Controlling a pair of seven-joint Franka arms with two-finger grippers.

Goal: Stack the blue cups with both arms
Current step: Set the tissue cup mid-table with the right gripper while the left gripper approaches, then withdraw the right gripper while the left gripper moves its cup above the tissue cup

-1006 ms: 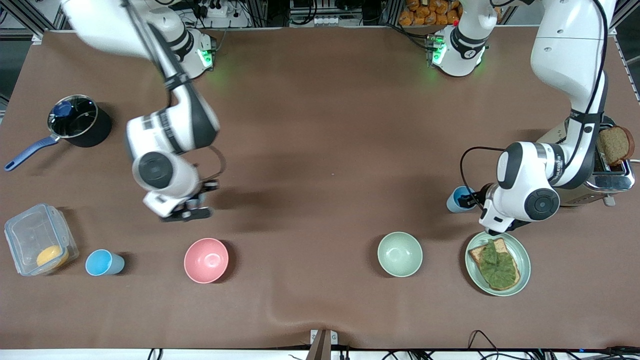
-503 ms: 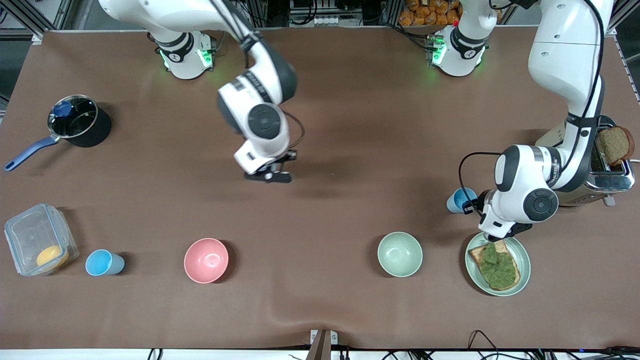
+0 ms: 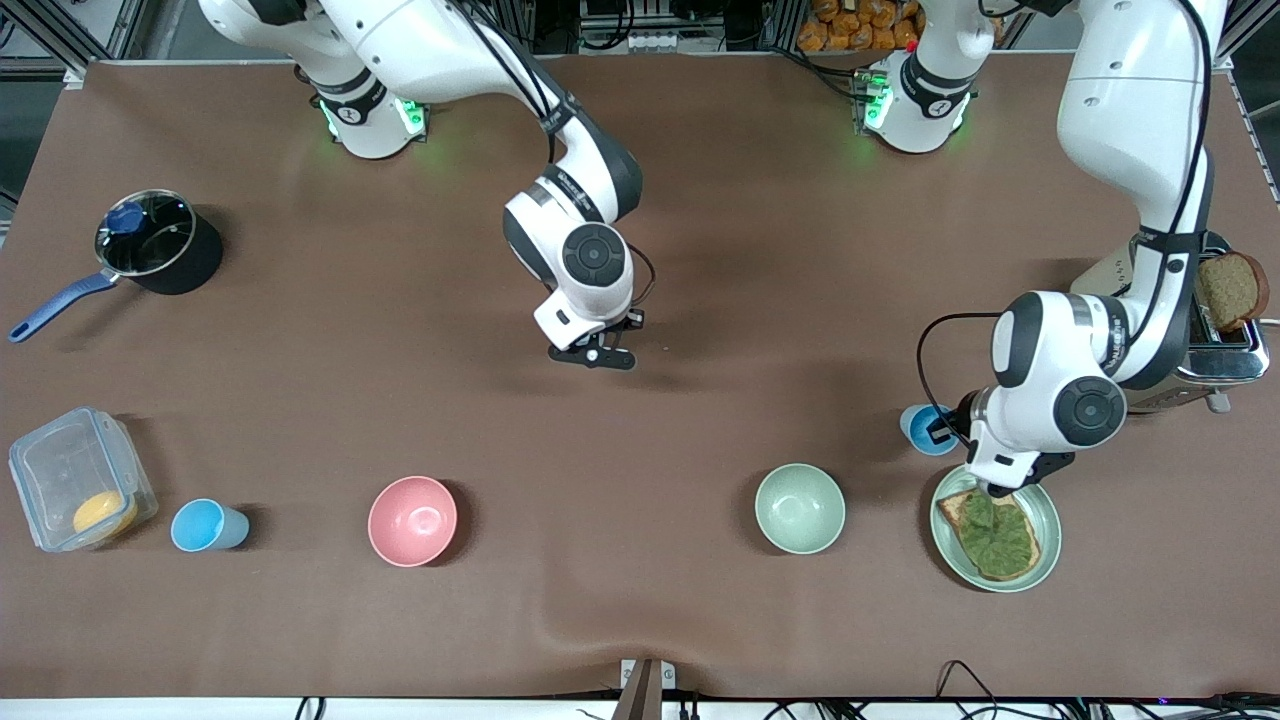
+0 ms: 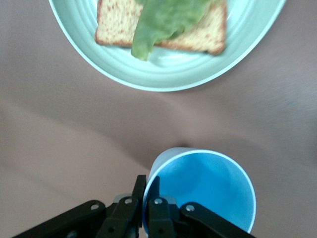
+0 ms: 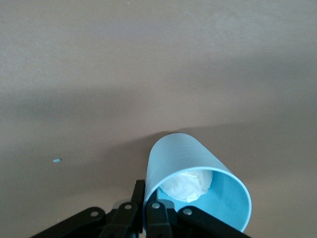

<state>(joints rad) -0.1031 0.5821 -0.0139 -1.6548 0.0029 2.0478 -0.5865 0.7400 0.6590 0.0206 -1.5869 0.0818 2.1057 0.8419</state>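
My left gripper (image 3: pixel 943 428) is shut on the rim of a light-blue cup (image 3: pixel 921 429), beside the green plate (image 3: pixel 1048 520). The left wrist view shows its fingers (image 4: pixel 147 191) pinching the rim of this empty cup (image 4: pixel 208 186). My right gripper (image 3: pixel 593 354) hangs over the table's middle. In the right wrist view it (image 5: pixel 145 197) is shut on the rim of a tilted blue cup (image 5: pixel 178 158) with a white patch inside. That cup is hidden under the hand in the front view. A third blue cup (image 3: pixel 205 525) stands on the table beside the plastic box.
A pink bowl (image 3: pixel 412 520) and a pale green bowl (image 3: pixel 799 508) stand near the front camera. The plate holds toast with lettuce (image 3: pixel 990 525). A toaster (image 3: pixel 1225 345) stands by the left arm. A black pot (image 3: pixel 158 240) and a clear box (image 3: pixel 80 478) are at the right arm's end.
My right arm has swung with its cup from near the pink bowl to over the table's middle. My left gripper has moved its cup a little toward the plate.
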